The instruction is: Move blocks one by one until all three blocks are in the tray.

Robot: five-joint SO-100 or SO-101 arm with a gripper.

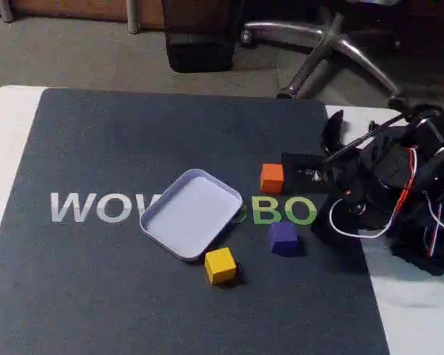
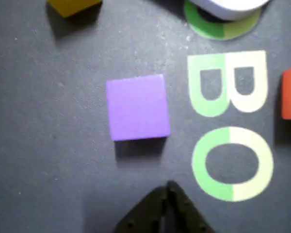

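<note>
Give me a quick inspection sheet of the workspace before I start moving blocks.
Surface: dark mat with printed letters, on a white table.
Job's things: tray holds nothing; orange block, purple block and yellow block all on the mat outside it.
Clutter: nothing seen.
Gripper: gripper shut, tips near the purple block, not touching.
Cables: white and red wires on the arm.
Surroundings: office chair base on the floor.

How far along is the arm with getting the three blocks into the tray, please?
Nothing is done yet: the tray holds no blocks. The orange block, purple block and yellow block all sit on the mat. The gripper holds nothing, with the purple block just ahead. All three moves remain.
</note>
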